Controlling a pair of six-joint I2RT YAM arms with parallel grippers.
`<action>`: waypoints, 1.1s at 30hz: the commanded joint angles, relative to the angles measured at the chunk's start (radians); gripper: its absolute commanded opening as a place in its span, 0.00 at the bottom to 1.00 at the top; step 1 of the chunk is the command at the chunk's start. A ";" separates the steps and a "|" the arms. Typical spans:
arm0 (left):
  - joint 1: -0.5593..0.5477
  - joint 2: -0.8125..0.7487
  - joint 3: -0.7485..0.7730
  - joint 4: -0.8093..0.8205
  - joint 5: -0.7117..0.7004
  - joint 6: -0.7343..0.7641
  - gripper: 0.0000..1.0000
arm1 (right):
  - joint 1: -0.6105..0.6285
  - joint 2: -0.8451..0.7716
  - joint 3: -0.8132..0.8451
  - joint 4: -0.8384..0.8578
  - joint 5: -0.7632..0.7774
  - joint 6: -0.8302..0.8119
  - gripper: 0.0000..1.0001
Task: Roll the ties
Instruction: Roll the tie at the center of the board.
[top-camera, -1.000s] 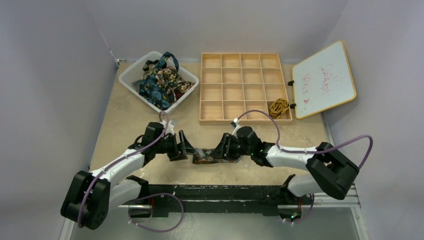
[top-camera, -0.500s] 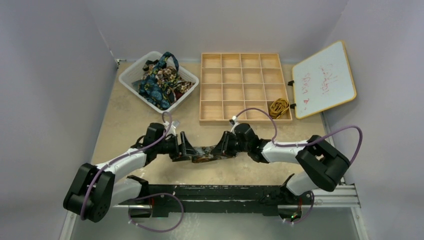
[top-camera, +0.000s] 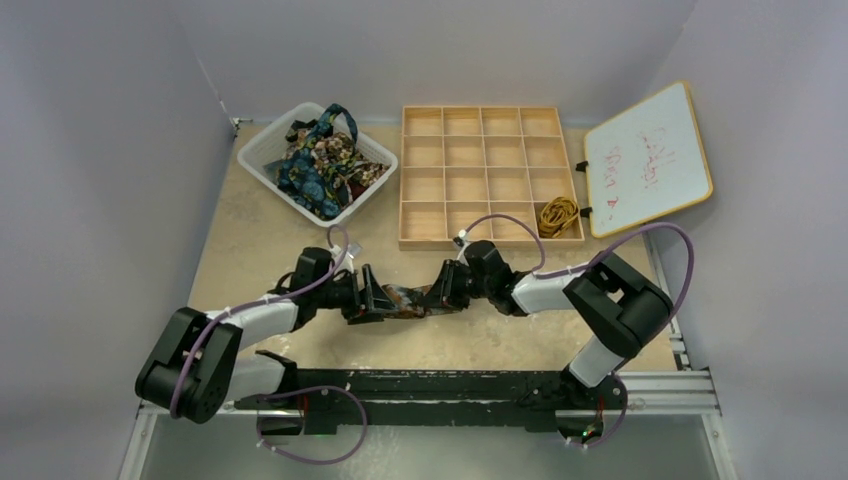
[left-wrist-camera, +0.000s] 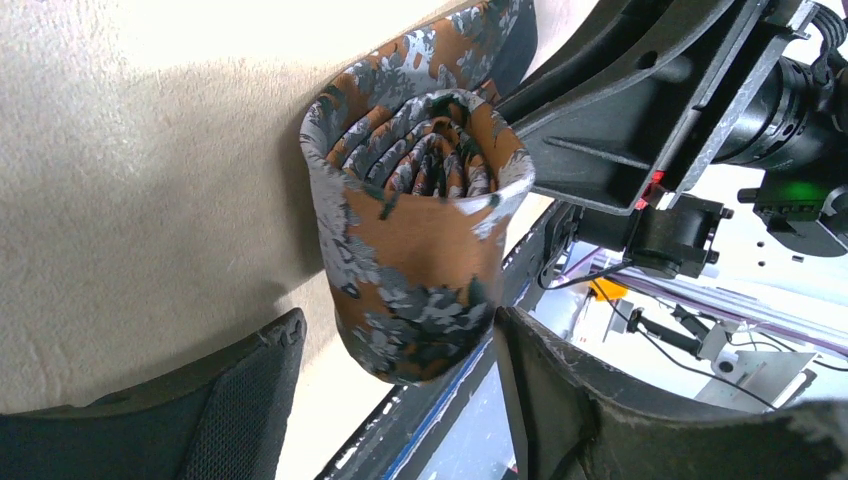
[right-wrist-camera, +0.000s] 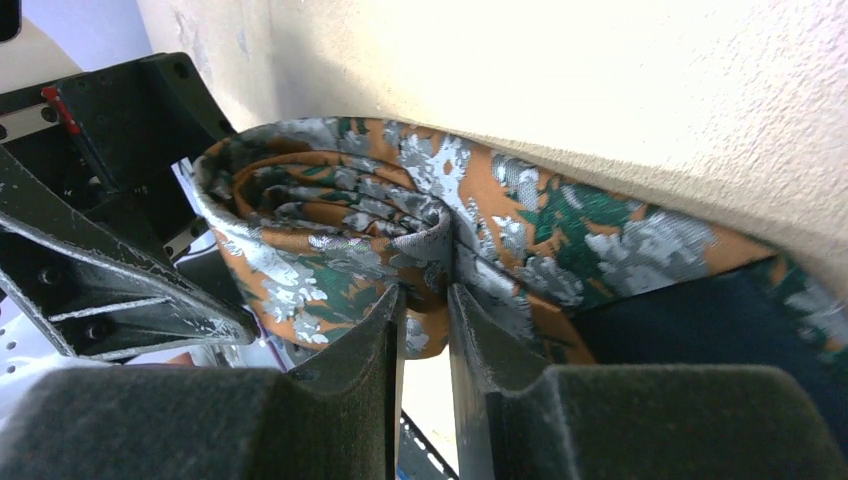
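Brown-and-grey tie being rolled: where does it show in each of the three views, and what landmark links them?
Top external: the brown tie lies just below picture centre.
Left wrist: it fills the centre, rolled, seen end-on.
Right wrist: the roll sits centre-left, with the tail running right.
Shared landmark: the beige tabletop under it.

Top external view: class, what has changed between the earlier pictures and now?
The right gripper slid left along the tie, its fingers closing on the fabric. The left gripper barely moved; basket, wooden tray and whiteboard stayed put.
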 joint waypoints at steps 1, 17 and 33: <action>0.002 0.035 -0.003 0.109 0.029 -0.030 0.66 | -0.009 0.028 0.033 0.037 -0.047 -0.027 0.23; 0.002 0.047 0.039 0.116 0.001 -0.040 0.67 | -0.012 0.055 0.028 0.079 -0.082 -0.002 0.24; 0.001 -0.022 0.094 -0.093 -0.100 0.069 0.70 | -0.015 0.092 0.026 0.076 -0.075 0.032 0.24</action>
